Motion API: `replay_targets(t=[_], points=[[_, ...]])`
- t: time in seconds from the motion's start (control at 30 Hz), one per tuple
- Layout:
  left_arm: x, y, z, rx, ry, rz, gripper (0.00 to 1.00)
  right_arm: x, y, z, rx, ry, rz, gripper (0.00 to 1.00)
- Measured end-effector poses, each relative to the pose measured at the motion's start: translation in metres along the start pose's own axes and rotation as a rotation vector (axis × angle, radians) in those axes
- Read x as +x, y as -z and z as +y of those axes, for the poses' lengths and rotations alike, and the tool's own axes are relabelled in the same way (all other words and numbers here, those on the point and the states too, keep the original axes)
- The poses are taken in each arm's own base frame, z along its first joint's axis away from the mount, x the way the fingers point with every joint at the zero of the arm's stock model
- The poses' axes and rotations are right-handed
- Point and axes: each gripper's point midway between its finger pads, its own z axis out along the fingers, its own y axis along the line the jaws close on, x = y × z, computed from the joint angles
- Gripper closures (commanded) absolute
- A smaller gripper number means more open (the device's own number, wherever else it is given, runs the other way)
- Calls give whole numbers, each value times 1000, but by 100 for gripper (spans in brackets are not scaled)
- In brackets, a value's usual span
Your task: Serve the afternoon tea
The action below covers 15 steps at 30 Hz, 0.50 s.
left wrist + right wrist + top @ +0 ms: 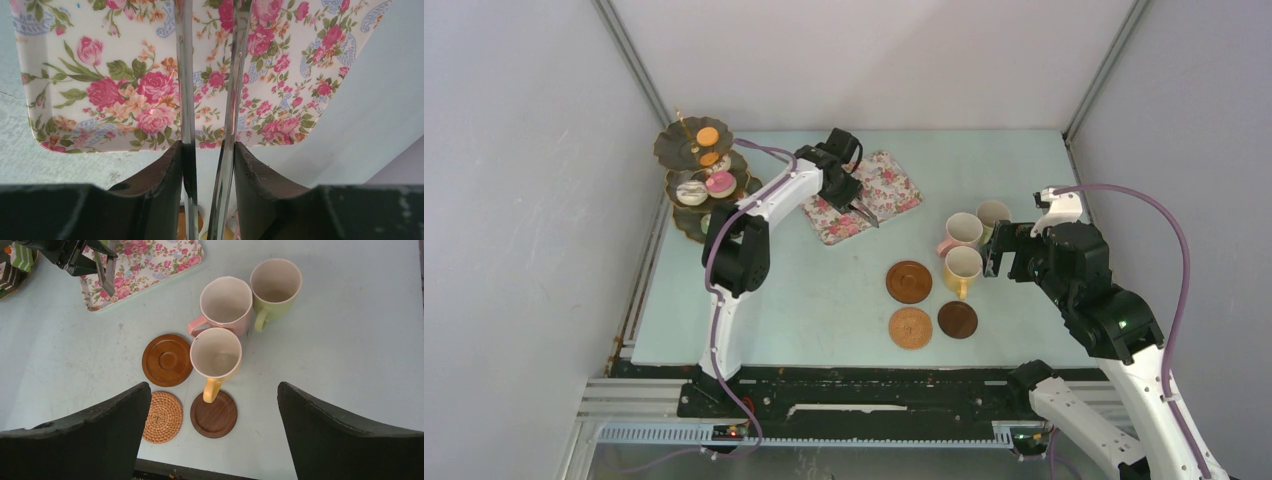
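Note:
The dark three-tier stand (674,150) stands at the far left and carries small cakes and macarons, among them an orange one (708,135) and a pink one (720,182). My left gripper (844,185) (209,150) is shut on the metal tongs (184,75), which hang over the flowered tray (894,190). The yellow mug (216,354), pink mug (226,301) and green mug (275,282) cluster on the table. Beside them lie three coasters: one reddish wood (167,360), one woven (162,417), one dark wood (214,415). My right gripper (1009,255) (212,390) hovers open above the yellow mug's handle.
The flowered tray (125,100) shows no cakes on it in the left wrist view. Grey walls close in the table on three sides. The black rail with the arm bases (864,395) runs along the near edge.

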Motion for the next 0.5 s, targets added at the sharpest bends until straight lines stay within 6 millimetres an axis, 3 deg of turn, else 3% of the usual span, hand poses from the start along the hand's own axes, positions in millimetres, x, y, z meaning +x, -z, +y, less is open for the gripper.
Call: replay_targets(t=[0.27, 0.5], points=[[1, 6, -4, 17, -1, 12, 65, 0, 0, 0, -1, 0, -1, 0], [2, 35, -20, 95, -4, 32, 66, 0, 1, 2, -7, 4, -1, 0]])
